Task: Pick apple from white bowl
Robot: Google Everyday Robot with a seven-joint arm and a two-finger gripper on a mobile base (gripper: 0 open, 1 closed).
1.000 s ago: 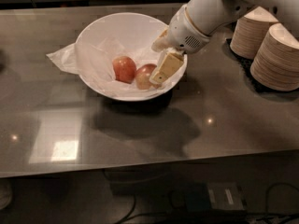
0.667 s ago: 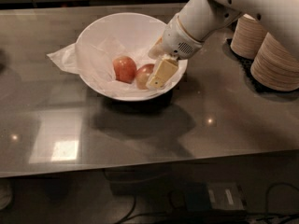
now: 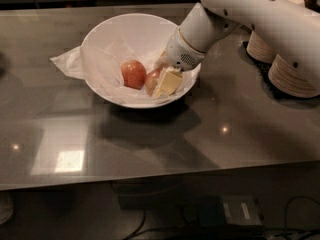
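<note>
The white bowl (image 3: 105, 34), lined with crinkled white paper, stands on the dark table. Two apples lie in it. The apple (image 3: 151, 79), red-pink with paler patches, is on the right and partly hidden by my gripper. A more evenly red-orange apple (image 3: 132, 74) lies just left of it. My gripper (image 3: 165, 82) reaches down into the bowl from the right and sits right against the paler apple, on its right side. My white arm (image 3: 240, 14) comes in from the upper right over the bowl's rim.
Stacks of beige paper bowls (image 3: 292, 74) stand at the right, behind and under the arm. The paper lining (image 3: 67, 64) sticks out past the bowl's left side. The table's front edge (image 3: 150, 184) runs across the lower part of the view.
My gripper has moved a little left and lower into the bowl, closer against the paler apple. The apples and the bowl have not moved.
</note>
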